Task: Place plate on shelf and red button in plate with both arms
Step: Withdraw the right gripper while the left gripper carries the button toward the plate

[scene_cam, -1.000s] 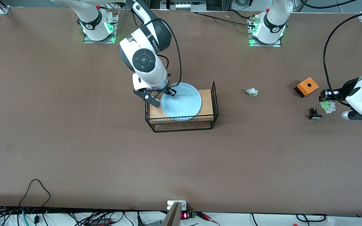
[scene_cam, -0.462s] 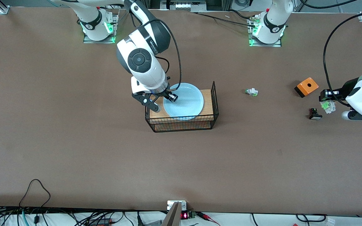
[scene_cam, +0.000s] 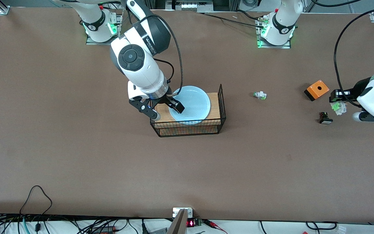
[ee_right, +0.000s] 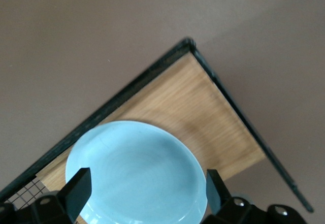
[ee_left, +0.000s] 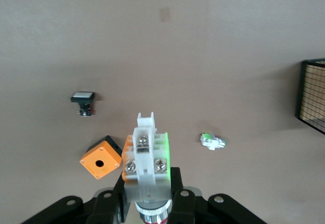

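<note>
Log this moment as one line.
right gripper: open over plate | plate: on rack | left gripper: shut on red button

The right arm is reaching out from its base at about five o'clock, its right gripper (scene_cam: 162, 110) hanging with fingers spread wide apart. The left arm is coming in from three o'clock, its left gripper (ee_left: 148, 196) clamping its fingers tight.

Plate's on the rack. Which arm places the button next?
Left. The left gripper is shut on the red button, over the table's left-arm end; the right gripper, open, is above the plate.
</note>
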